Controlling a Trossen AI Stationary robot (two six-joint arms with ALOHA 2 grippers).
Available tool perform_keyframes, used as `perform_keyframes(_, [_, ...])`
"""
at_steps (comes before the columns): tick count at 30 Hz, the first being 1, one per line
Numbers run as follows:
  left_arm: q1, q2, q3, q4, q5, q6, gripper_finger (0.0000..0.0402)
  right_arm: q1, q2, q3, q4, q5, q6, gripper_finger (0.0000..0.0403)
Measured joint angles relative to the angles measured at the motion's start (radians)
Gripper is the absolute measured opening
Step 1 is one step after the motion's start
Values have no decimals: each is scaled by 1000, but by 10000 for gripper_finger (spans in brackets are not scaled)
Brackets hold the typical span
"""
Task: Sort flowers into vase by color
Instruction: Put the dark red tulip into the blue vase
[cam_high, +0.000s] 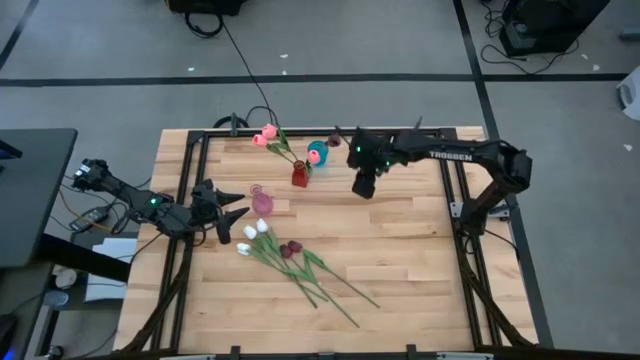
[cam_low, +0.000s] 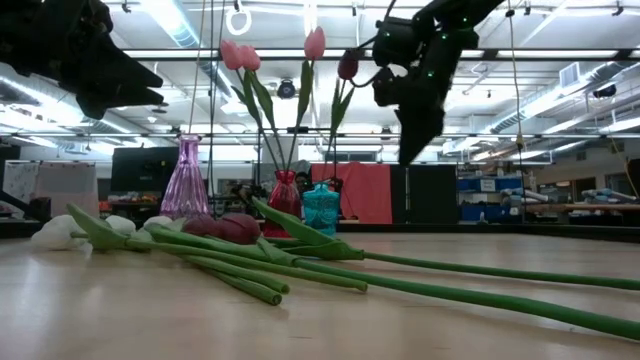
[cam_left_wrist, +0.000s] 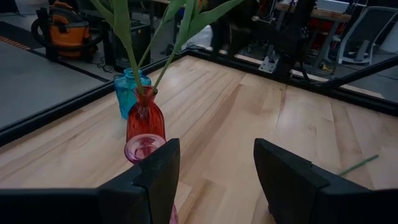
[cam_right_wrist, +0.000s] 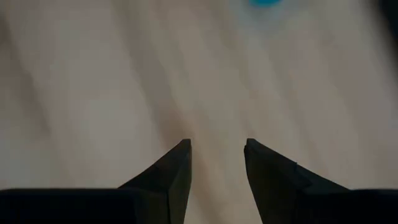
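Several tulips lie in a loose bundle on the table: white heads (cam_high: 252, 236), maroon heads (cam_high: 290, 248), green stems (cam_high: 330, 285) running toward the near right. A red vase (cam_high: 299, 177) holds pink tulips (cam_high: 267, 134). The blue vase (cam_high: 317, 152) holds a maroon tulip (cam_low: 347, 65). An empty pink glass vase (cam_high: 262, 203) stands nearer. My left gripper (cam_high: 236, 213) hovers open just left of the pink vase (cam_left_wrist: 144, 148). My right gripper (cam_high: 362, 188) is open, raised above the table right of the blue vase, pointing down.
A black frame (cam_high: 200, 135) runs around the wooden table top. Bare wood lies between the vases and my right arm, and at the near right of the table. Beyond the table are cables on the floor, and shelves and equipment show in the low view.
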Motion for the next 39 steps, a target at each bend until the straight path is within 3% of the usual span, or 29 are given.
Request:
perform_keyframes(4, [0,0,0,0,0,-44,211,88,-1,-75,5,-106,90,158])
perform_keyframes(7, [0,1,0,-1,0,-77,211,179,-1,-152,83,-118,166,158])
perform_keyframes(12, [0,1,0,-2,12,-103,211,359,0,-228,237,-14,324,156])
perform_keyframes(18, [0,1,0,-1,12,-104,211,557,0,-205,296,173,401,148])
perform_keyframes(25, [0,1,0,-1,13,-124,211,649,10,-192,353,197,515,139])
perform_keyframes(30, [0,1,0,-1,16,-125,211,697,84,-171,415,155,552,133])
perform_keyframes(39, [0,1,0,-1,16,-125,211,752,308,63,321,138,553,130])
